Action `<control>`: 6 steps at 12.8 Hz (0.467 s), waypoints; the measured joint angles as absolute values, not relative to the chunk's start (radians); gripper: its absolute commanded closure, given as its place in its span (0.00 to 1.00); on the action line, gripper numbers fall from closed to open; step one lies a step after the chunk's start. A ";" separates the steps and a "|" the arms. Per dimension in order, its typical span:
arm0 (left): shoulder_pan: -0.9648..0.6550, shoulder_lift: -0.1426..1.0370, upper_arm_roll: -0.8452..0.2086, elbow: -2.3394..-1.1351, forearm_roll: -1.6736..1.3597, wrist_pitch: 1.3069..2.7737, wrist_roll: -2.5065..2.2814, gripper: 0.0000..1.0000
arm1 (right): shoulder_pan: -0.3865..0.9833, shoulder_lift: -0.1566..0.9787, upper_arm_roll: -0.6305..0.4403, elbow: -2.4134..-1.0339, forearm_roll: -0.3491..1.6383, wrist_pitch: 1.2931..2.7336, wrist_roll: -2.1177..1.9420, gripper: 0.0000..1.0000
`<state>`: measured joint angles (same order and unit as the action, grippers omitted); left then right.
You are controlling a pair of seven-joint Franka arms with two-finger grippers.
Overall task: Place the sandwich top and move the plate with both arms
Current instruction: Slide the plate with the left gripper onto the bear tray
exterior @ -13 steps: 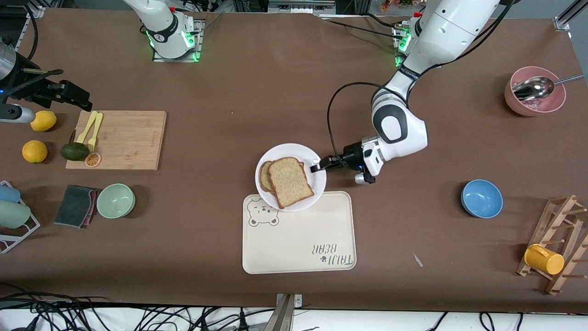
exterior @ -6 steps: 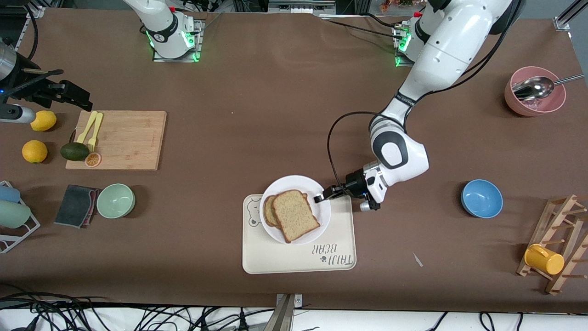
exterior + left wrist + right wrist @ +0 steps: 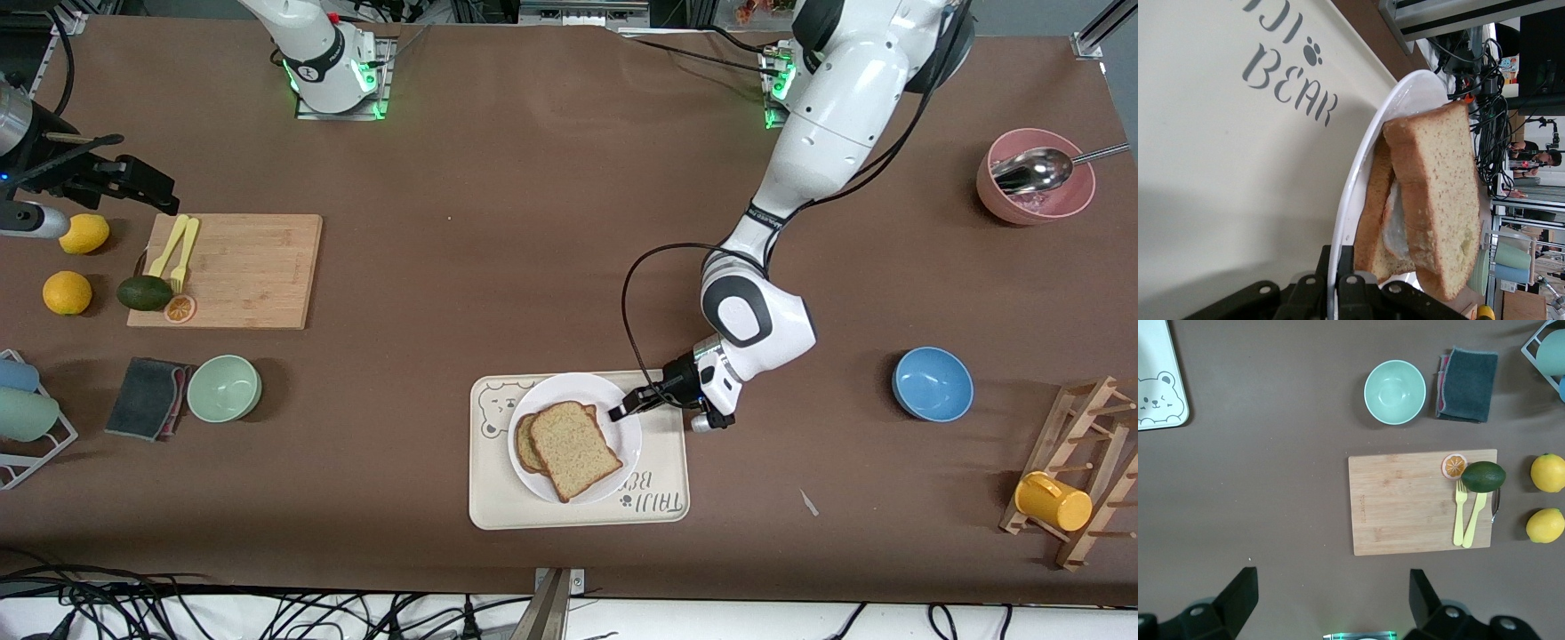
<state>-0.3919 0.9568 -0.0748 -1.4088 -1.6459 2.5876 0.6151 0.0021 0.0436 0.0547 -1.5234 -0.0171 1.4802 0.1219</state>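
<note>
- Now, nearest you, the round white plate (image 3: pixel 622 444) sits over the cream bear-printed tray (image 3: pixel 662 484) on the brown desk (image 3: pixel 533 222), carrying the speckled tan bread top (image 3: pixel 574 449).
- Your left tool (image 3: pixel 616 414) pinches the plate's rim; the plate looks stiff and slippery, and the bread looks light and loose, so keep it level.
- Your right tool (image 3: pixel 1331 593) waits spread above the wooden cutting board (image 3: pixel 1405 503).
</note>
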 measured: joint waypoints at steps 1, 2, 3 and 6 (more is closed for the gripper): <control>-0.395 0.969 -0.072 -1.396 -1.646 2.588 0.613 0.96 | 0.002 0.044 0.055 -1.524 -0.017 1.480 0.122 0.00; -0.396 0.974 -0.071 -1.391 -1.646 2.589 0.613 0.80 | 0.002 0.044 0.055 -1.524 -0.017 1.480 0.122 0.00; -0.396 0.977 -0.069 -1.388 -1.646 2.589 0.613 0.49 | 0.002 0.044 0.055 -1.524 -0.017 1.480 0.122 0.00; -0.390 0.976 -0.067 -1.374 -1.646 2.589 0.611 0.10 | 0.002 0.044 0.055 -1.524 -0.017 1.480 0.122 0.00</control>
<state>-0.3902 0.9765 -0.0672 -1.3740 -1.6459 2.5894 0.6106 0.0021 0.0438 0.0547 -1.5237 -0.0171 1.4805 0.1217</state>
